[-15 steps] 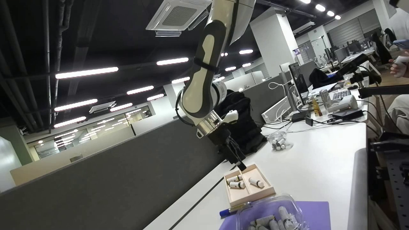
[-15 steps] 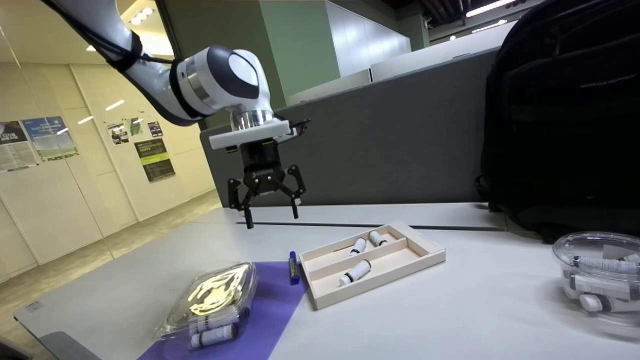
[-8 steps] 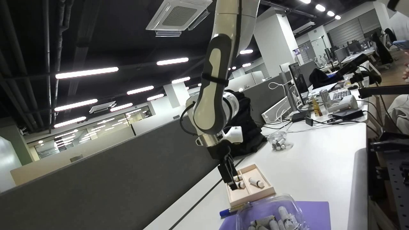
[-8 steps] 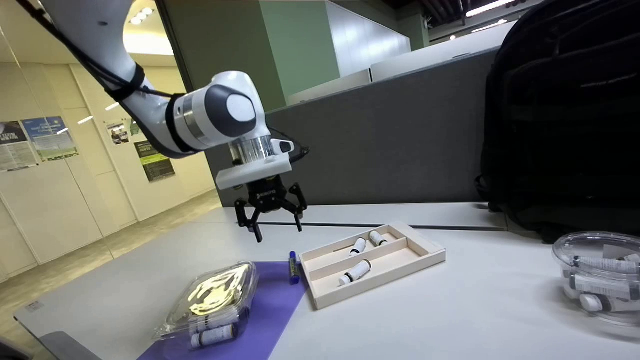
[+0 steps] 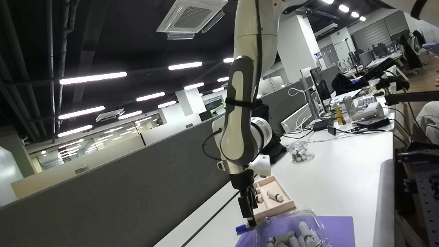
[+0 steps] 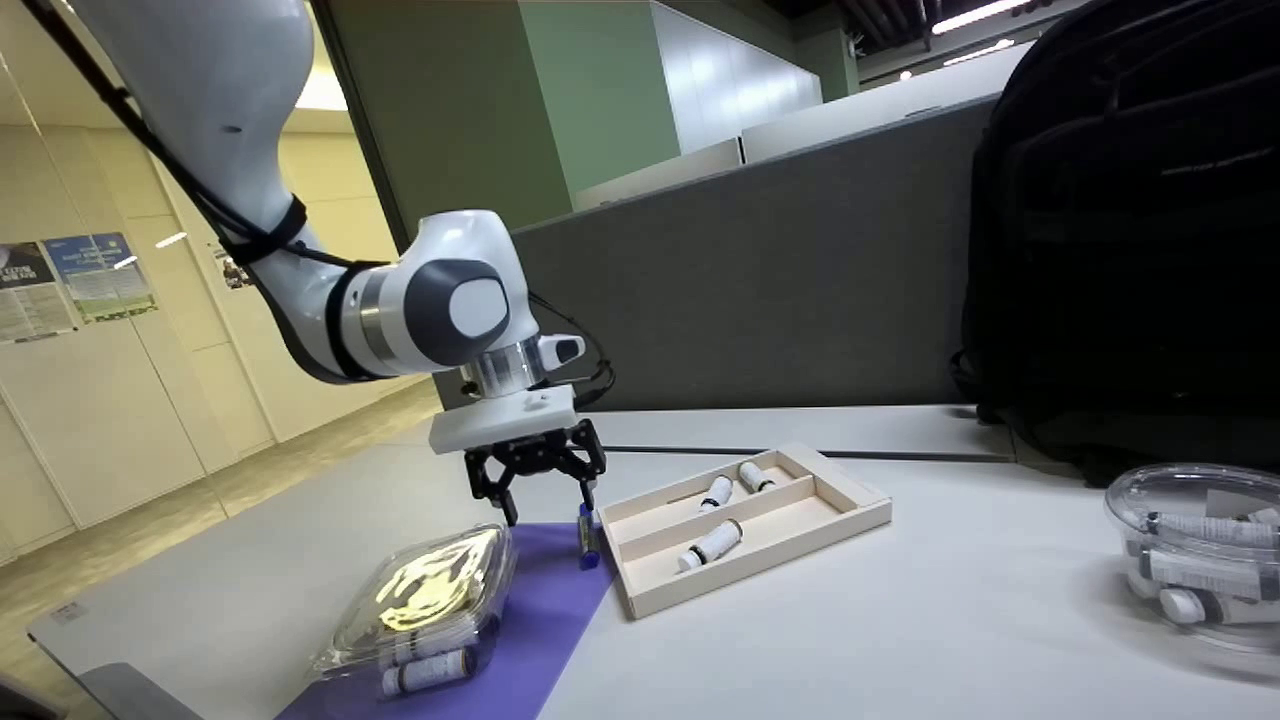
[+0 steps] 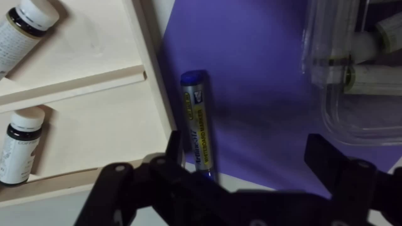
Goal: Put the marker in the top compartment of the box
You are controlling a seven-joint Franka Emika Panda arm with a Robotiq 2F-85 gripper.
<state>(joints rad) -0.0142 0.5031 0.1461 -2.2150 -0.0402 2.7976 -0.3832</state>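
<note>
Far left in my wrist feed, two white-capped bottles (image 7: pixel 19 157) lie in the box (image 7: pixel 106 125), one each side of the divider (image 7: pixel 94 87); which side counts as the top compartment, can't tell from here. Next, left-hand finger (image 7: pixel 173 146) of the gripper (image 7: pixel 245 138), tip overlapping the box's end wall (image 7: pixel 143 44) in view; touching or above it, unclear. Just beside that, the marker (image 7: pixel 198 122), flat, roughly along the wall, mostly on the purple mat (image 7: pixel 248 62), one end past the mat's edge. Jaws spread wide, gripping nothing; marker sits inside the span but well over toward that left finger. Then right-hand finger (image 7: pixel 320 155), well apart from the marker, and the clear tub (image 7: pixel 361 135) beyond. My read on the step: lining up the grasp. Barrel runs about square to the closing direction, so little twist needed. I want that left finger down the narrow gap between wall and marker, not on the wall, not on the barrel. Nudge leftward a touch if the wall allows, go low, aim nearer mid-barrel than the end, close slowly so the right finger doesn't shove the marker or roll it against the wood. Lift straight up, clear the wall, then cross to the compartment.
</note>
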